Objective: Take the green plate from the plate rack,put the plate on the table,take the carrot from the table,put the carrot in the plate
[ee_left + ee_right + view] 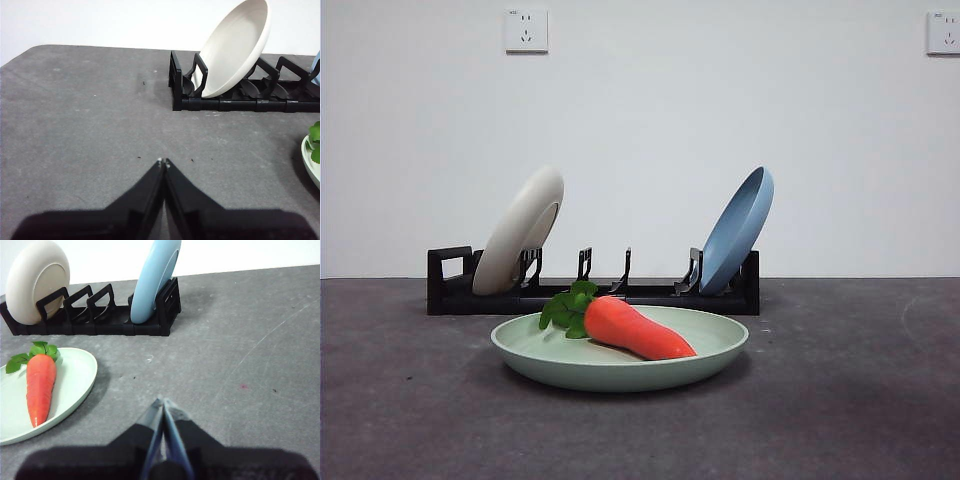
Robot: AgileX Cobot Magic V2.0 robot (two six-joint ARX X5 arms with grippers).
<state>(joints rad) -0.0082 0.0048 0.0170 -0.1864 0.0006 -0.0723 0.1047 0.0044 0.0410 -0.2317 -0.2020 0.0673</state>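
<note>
Nearest the front camera, the green plate (619, 360) lay flat on the table (840, 400), with the carrot (635, 328) resting inside it, leaves toward the left and far side, tip pointing near-right. Behind stood the plate rack (595, 290), holding a cream-white plate (518, 232) at its left end and a blue plate (737, 229) at its right, both tilted; middle slots bare. Plate's near rim hid none of the carrot. Left gripper (163, 162) hovered over bare table left of the rack, jaws pressed together, holding nothing. Right gripper (163, 401) sat right of the plate, jaws likewise closed and empty. Left wrist view cut off most of the plate.
</note>
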